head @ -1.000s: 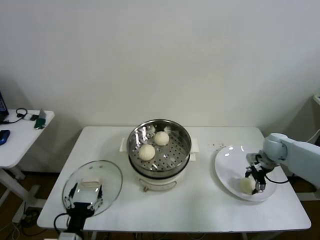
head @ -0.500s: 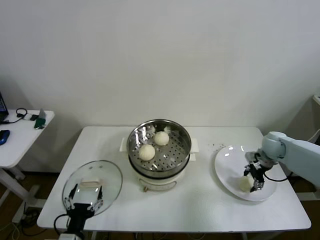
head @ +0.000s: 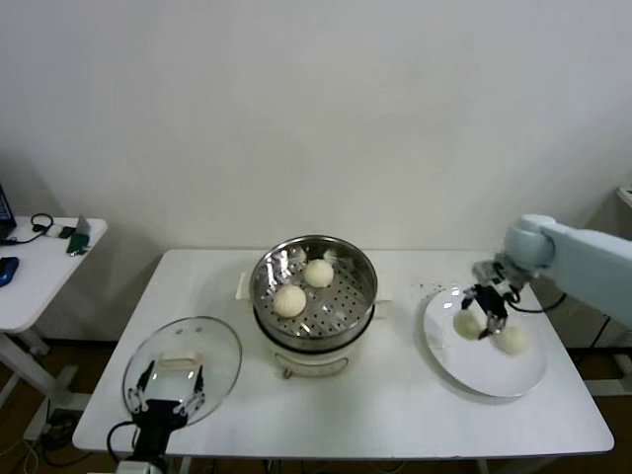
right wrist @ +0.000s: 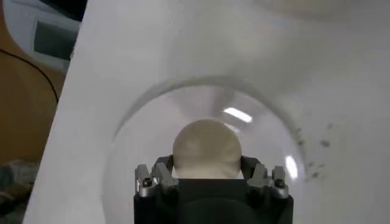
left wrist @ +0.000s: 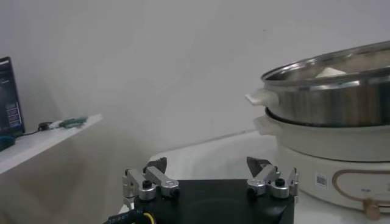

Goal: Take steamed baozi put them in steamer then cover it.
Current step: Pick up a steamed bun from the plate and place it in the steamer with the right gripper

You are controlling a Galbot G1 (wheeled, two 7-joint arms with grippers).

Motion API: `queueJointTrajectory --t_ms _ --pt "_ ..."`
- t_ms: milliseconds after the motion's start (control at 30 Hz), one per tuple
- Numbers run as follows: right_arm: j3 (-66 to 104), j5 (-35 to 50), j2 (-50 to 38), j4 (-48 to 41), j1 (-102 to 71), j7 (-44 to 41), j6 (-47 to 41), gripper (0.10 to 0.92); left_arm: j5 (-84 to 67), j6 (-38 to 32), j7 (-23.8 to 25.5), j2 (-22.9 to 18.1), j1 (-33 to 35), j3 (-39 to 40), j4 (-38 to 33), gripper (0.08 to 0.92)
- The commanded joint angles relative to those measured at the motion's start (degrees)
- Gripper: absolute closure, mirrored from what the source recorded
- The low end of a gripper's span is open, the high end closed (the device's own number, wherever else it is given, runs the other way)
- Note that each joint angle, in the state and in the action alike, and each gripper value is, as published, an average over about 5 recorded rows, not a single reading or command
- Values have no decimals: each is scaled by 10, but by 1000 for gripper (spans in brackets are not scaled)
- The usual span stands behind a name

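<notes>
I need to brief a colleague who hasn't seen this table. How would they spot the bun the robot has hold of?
Start at the steamer in the table's middle, then look to the white plate on the robot's right. Two buns show there: the held bun sits on the steamer side, between the right gripper's fingers, while the free bun lies on the plate beyond it.

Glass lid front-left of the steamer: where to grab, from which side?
Grip the white handle at the centre of the glass lid, coming straight down. The lid lies flat on the table, handle up; its rim sits low and the dome is smooth, so the jaws likely get purchase only there. Close across the handle's narrow width.
</notes>
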Motion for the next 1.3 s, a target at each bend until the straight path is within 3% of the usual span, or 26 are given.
queueJointTrajectory --t_ms 33,400,733,900,1300 --pt "-83 35 94 36 190 -30 98 313 0 0 0 2 2 1 -1 177" --pt "-31 28 231 84 168 -37 122 305 3 4 0 21 -4 15 -2 177" --pt "0 -68 355 21 81 -37 201 304 -1 2 -4 24 1 9 3 177" --pt "7 -119 383 -8 30 -37 231 304 -2 5 -4 28 -3 6 0 177" --pt "5 -146 404 -16 -29 -37 254 304 -5 4 -4 30 -9 5 13 177"
